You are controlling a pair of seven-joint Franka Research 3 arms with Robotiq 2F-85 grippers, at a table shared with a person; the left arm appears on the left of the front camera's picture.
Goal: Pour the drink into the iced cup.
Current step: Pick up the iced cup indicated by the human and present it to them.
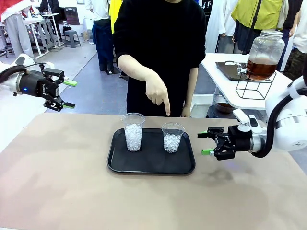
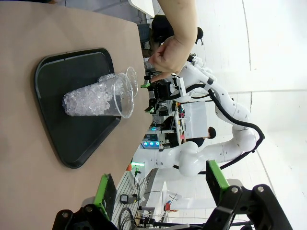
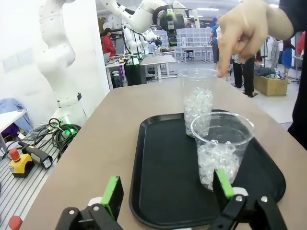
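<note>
In the right wrist view the right gripper (image 3: 168, 184) is spread wide just beside the tray (image 3: 158, 143), with the shorter iced cup (image 3: 221, 148) just ahead and the taller cup (image 3: 198, 103) behind. The front view adds the left gripper (image 1: 70, 94), wide and raised, a person's hand (image 1: 157, 93) pointing down, and farthest the drink (image 1: 261, 69) in its jar (image 1: 265, 48)

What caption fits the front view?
A hand points toward the shorter iced cup on the black tray; left gripper and right gripper hang open.

Cropped at top edge: person (image 1: 160, 43), above shoulders. Masked largely behind taller iced cup (image 2: 93, 99): shorter iced cup (image 2: 132, 78). Covered partly by right tool (image 3: 168, 182): near rim of tray (image 3: 160, 158).
</note>
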